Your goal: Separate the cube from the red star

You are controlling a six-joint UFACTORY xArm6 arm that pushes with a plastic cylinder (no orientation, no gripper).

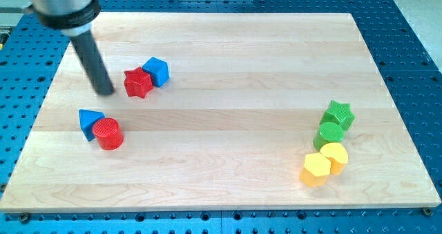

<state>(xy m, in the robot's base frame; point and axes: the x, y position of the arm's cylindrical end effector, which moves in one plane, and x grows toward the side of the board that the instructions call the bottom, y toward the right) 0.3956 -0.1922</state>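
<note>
A red star (pixel 138 82) lies on the wooden board (pixel 228 103) at the upper left. A blue cube (pixel 157 71) touches the star's right side. My tip (pixel 106 91) rests on the board just left of the red star, a small gap apart from it. The dark rod rises from the tip toward the view's top left corner.
A blue triangular block (pixel 89 122) and a red cylinder (pixel 108 134) touch each other at the lower left. At the right stand a green star (pixel 338 114), a green cylinder (pixel 329 134), a yellow heart-like block (pixel 336 156) and a yellow hexagon (pixel 316 168) in a cluster.
</note>
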